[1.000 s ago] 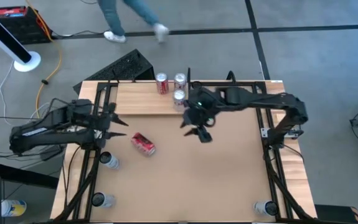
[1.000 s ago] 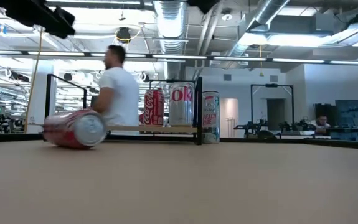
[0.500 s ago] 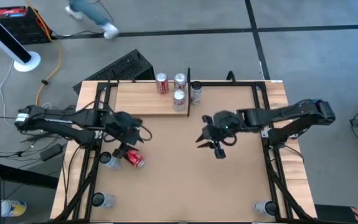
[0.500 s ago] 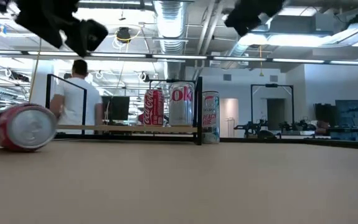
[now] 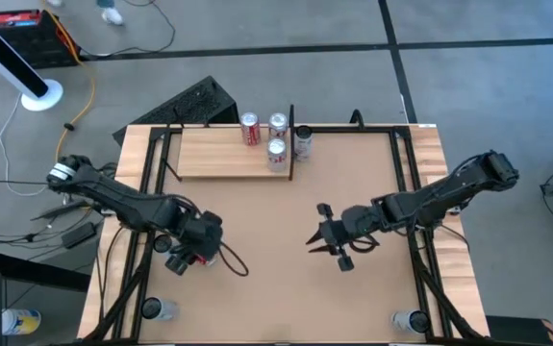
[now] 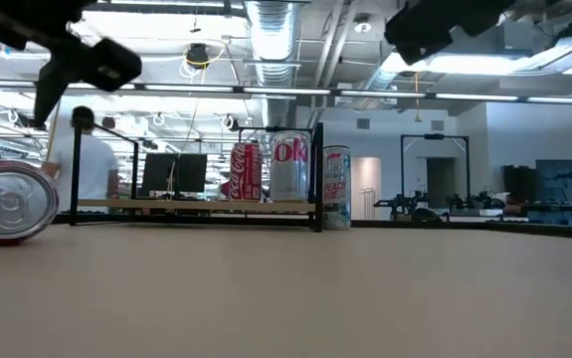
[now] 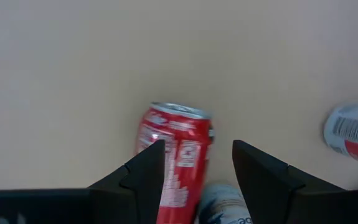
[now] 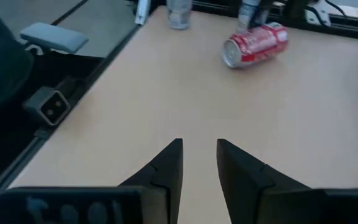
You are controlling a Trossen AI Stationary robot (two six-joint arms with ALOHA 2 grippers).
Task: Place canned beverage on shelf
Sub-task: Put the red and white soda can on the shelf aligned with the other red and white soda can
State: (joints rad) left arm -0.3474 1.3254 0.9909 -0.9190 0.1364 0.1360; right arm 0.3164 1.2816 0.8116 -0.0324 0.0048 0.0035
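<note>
Your left gripper [image 7: 194, 168] hangs over the table's left edge with its fingers [image 7: 144, 171] spread apart, but less wide than the can. The red can [image 7: 175, 152] lies on its side on the tabletop [image 5: 286, 298] directly beneath those fingers, its length running along the gap, one end reaching out past the fingertips. You cannot tell from the wrist view whether either finger touches it; nothing shows it lifted, and in the low view it rests flat on the table with its top facing the camera. A silver-and-red can [image 7: 353, 134] sits just outside one of those fingers.

The shelf [image 5: 223, 154] lies well beyond the left fingers, toward the table's far edge, with three upright cans [image 5: 264, 135] grouped at the end by its black upright [image 5: 291, 144], and a fourth can [image 5: 303, 140] standing just past that upright on the tabletop.

Your right gripper [image 8: 198, 158] hovers over the bare middle of the table, fingers [image 8: 169, 162] drawn close with only a narrow gap and nothing between them. The red can lies well ahead of those fingertips, across the table.
</note>
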